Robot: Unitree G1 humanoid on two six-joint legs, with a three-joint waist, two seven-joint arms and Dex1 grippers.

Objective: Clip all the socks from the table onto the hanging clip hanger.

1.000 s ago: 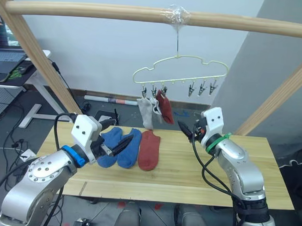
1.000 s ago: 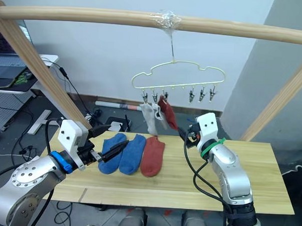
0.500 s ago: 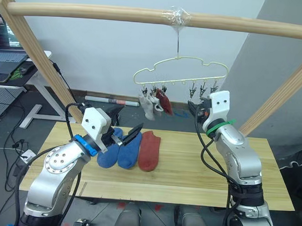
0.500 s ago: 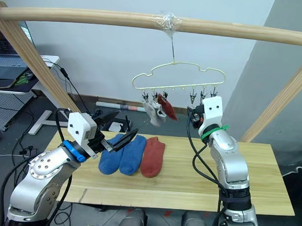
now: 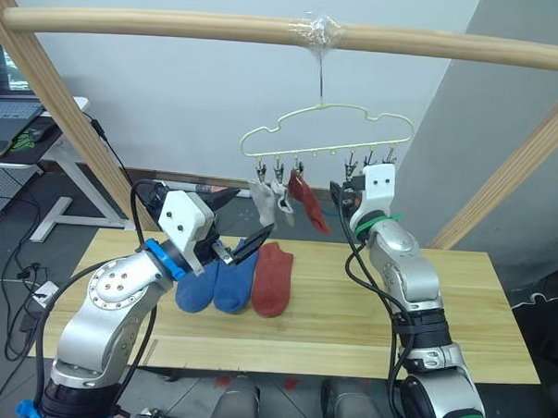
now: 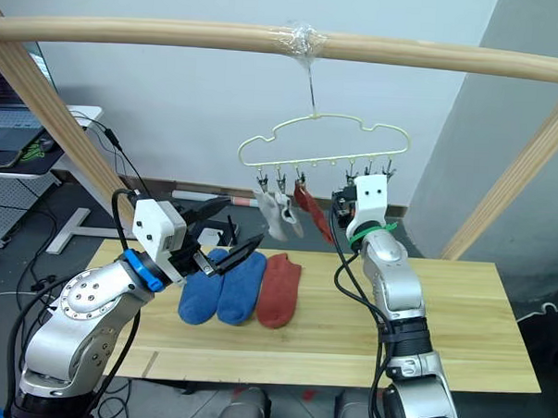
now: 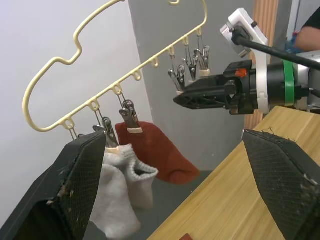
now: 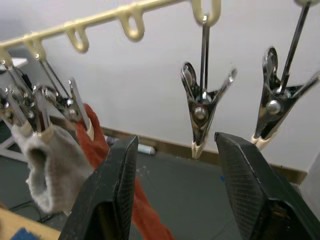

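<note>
A robotics lab or test room is suggested. A staged rig is seen: a light wooden table (image 5: 348, 314) is set under a round pale wooden pole frame (image 5: 176, 26), and a clip hanger (image 5: 327, 128) is fixed to the pole with clear tape (image 5: 317, 27). Left of the table, a white desk (image 5: 64, 139) carrying a laptop (image 5: 4, 95) is found. Loose black cables (image 5: 18, 253) are trailed over the grey floor (image 5: 39, 198) beside the table. Behind the table, bare white and grey walls (image 5: 172, 103) are seen.
</note>
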